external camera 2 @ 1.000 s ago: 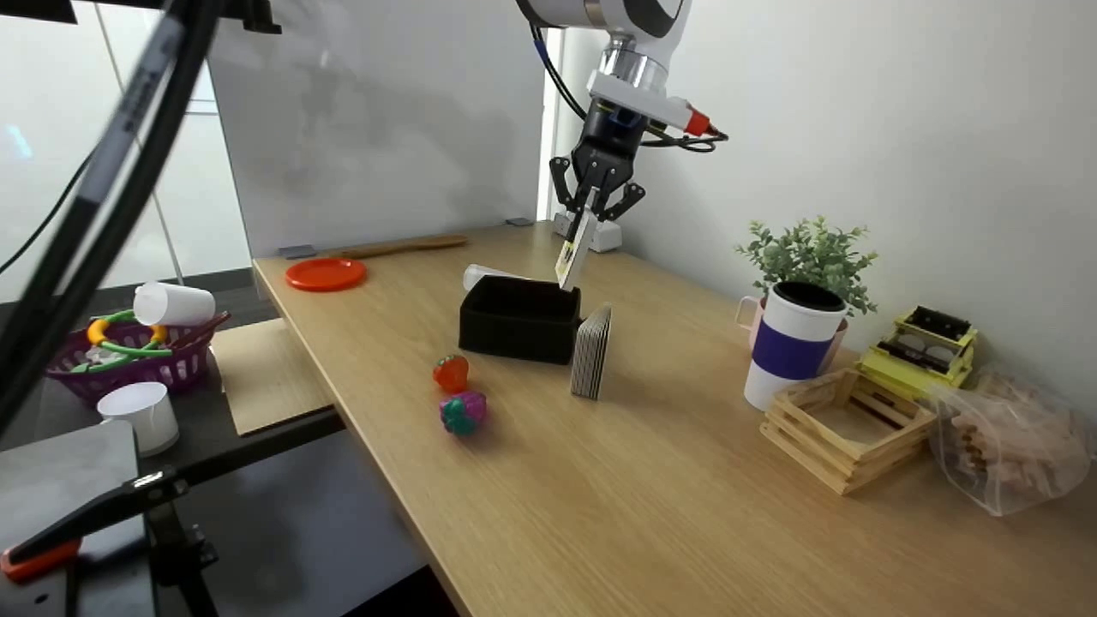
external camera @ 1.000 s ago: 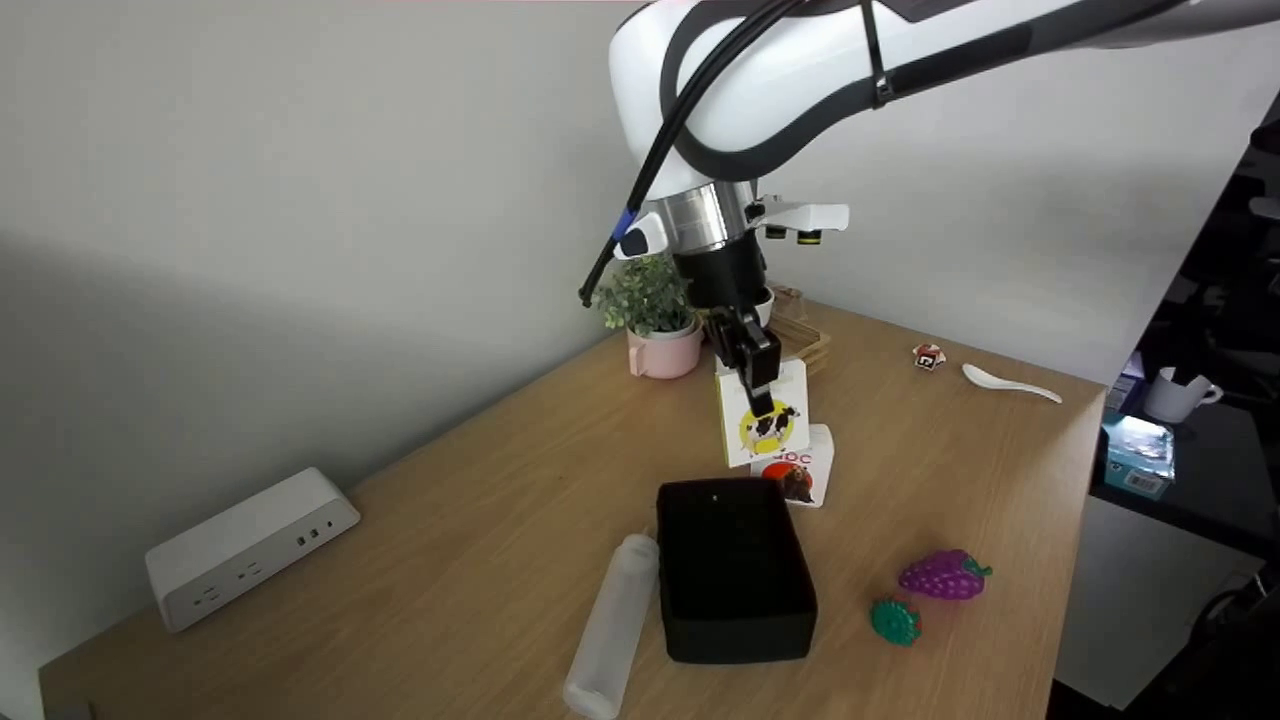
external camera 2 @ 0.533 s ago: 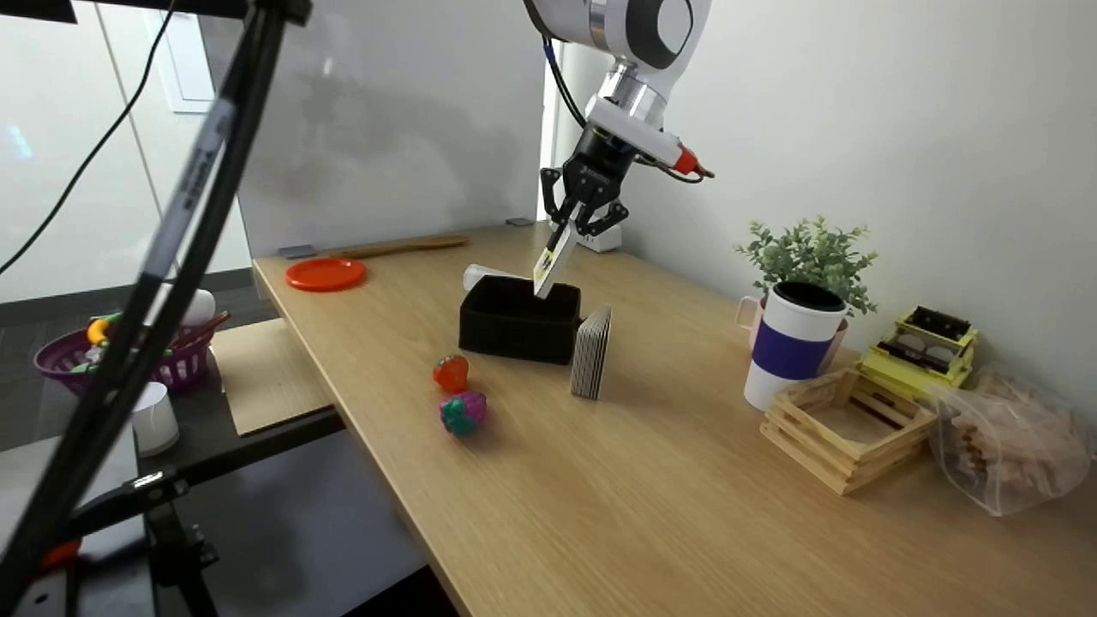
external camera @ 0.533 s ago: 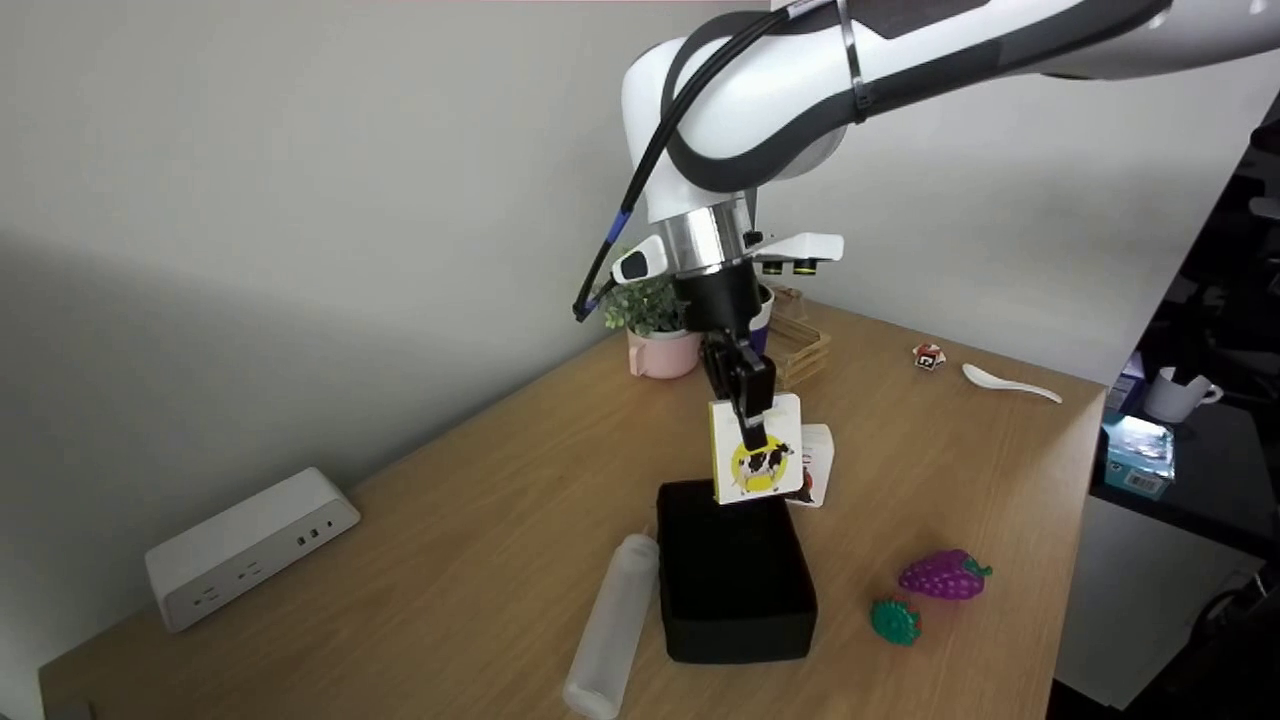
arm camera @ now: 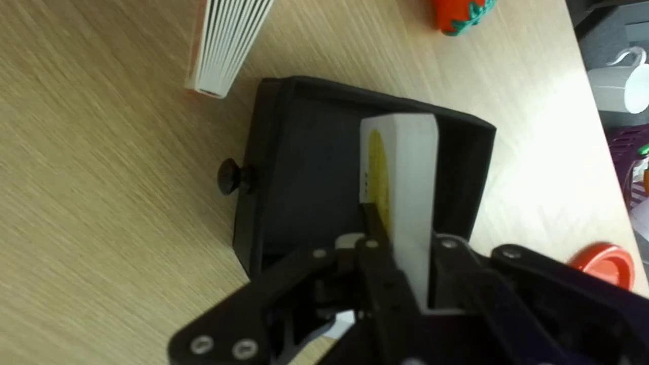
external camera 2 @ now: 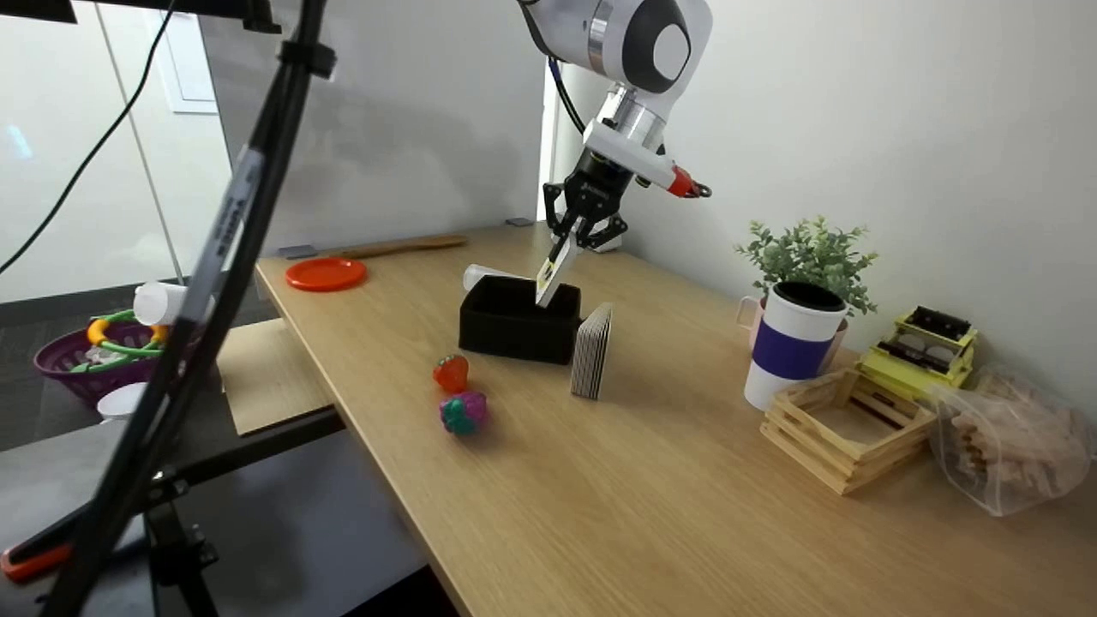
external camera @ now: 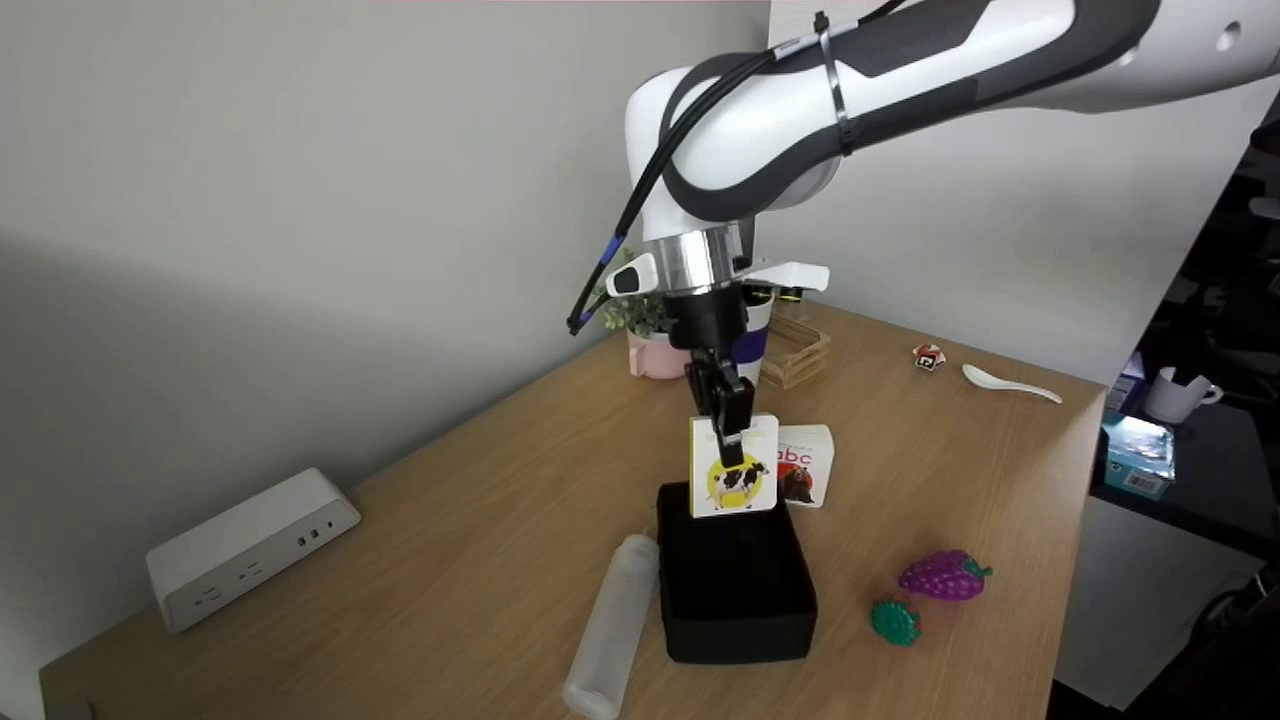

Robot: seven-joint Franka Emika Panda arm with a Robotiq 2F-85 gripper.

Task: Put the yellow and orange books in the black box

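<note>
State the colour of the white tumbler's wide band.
Blue-purple; the band shows best in an exterior view.

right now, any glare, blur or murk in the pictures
Wrist view: glare whitens part of the table, and the yellow book looks soft; in an exterior view, the black box is too dark inside for detail and the blue carton shines; in an exterior view, the foreground cables are blurred.
</note>
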